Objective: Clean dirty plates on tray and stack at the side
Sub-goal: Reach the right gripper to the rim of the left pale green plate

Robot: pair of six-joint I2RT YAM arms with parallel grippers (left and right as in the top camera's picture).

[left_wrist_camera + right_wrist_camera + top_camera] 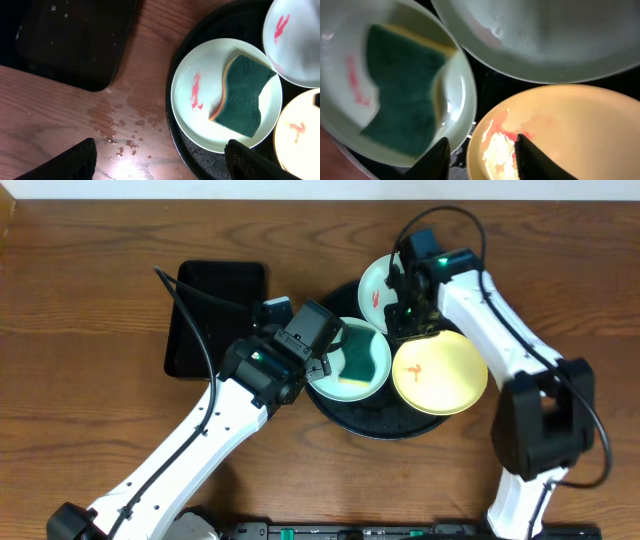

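Left gripper [160, 146] hangs with its two fingers spread wide and nothing between them, over the wooden tabletop [100, 260] and the left edge of the large round black tray [380, 425]. To its left lies one smaller rectangular black tray [215, 320], and a patch of water droplets [117, 125] marks the wood between the two trays. Three plates sit on the round tray. The leftmost, a mint-green plate [200, 75], lies below that gripper and bears one orange-red smear [196, 90] and one green sponge [242, 97] with a yellow backing, lying flat on its right half. Behind and to the right, the second mint-green plate [372, 275] shows a red smear too and reaches past the tray's far rim. The one yellow plate [450, 385] lies furthest right, touching or nearly touching the other two, with a small orange mark near its left edge, and overhangs the tray's right rim. Above the spot where the three plates meet, the right gripper [481, 139] hovers, its fingers apart and empty, over the yellow plate's edge.
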